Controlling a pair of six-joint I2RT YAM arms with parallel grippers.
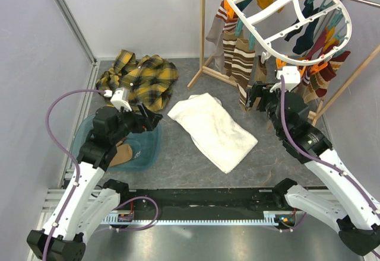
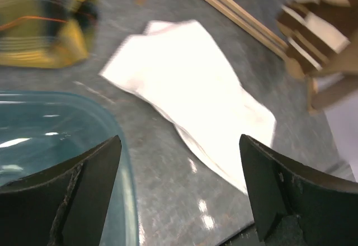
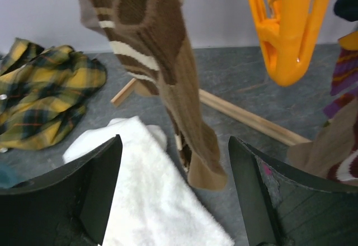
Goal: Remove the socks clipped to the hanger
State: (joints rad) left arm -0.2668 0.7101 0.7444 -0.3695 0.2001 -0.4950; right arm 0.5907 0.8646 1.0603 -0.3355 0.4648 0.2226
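Although both arms are raised off the table, only the right claw (image 1: 256, 98) is anywhere near the job. It sits at centre right of the overhead view, just below the white hanger (image 1: 242, 16), which fills the upper right corner on a wooden rack (image 1: 205, 29) with the socks (image 1: 242, 65) dangling under it from clips.

Its fingers are spread wide with nothing between them. In its own camera a brown and cream striped sock (image 3: 168, 61) hangs dead ahead, running top to bottom of the frame, with its loose end drooping below centre frame, just below the line between the two fingertips. An orange clip (image 3: 288, 28) hangs at upper right of that view, apart from the sock. The clip holding the striped sock is cut off at the top edge, so I cannot tell how it bites.

I would say the next move turns on that upright lie. The claw has to push forward and close across the sock's narrow width, then pull down and away.

The left claw (image 1: 151, 117) is far off at centre left, also spread and empty, over the rim of a blue tub (image 1: 148, 148). A white towel (image 1: 212, 130) lies flat between the arms, and a plaid shirt (image 1: 139, 77) is heaped at upper left.
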